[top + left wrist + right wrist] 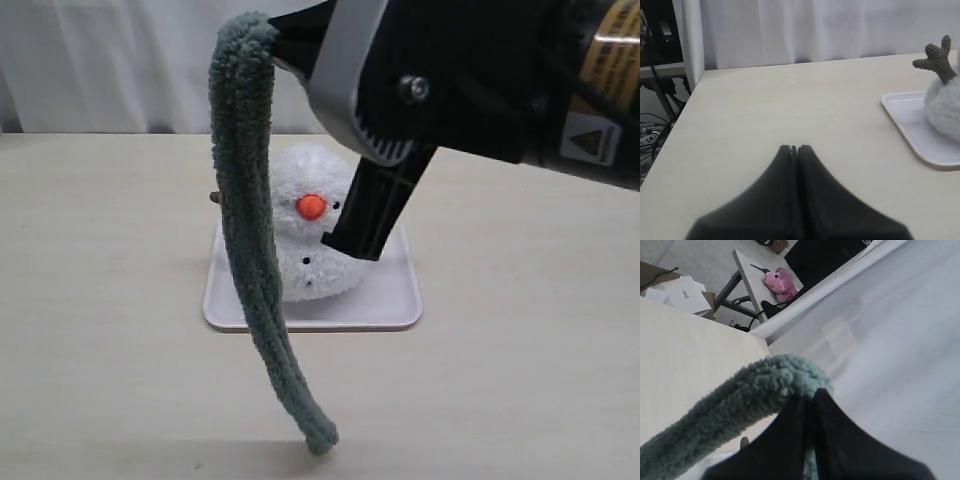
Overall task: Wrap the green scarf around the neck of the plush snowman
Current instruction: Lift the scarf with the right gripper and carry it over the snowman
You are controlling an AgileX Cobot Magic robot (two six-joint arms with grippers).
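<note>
Right hand pinches the top end of the green scarf high above the plush snowman. The strip's long axis hangs upright across the snowman's front. The left hand, clenched on nothing, waits beside the snowman, so I judge the right nearer the snowman's neck.

Green scarf dangling before plush snowman seated on tray.

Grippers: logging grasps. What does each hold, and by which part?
Right gripper pinches the scarf at its topmost part, the rest hanging down. Left gripper is shut on nothing.
</note>
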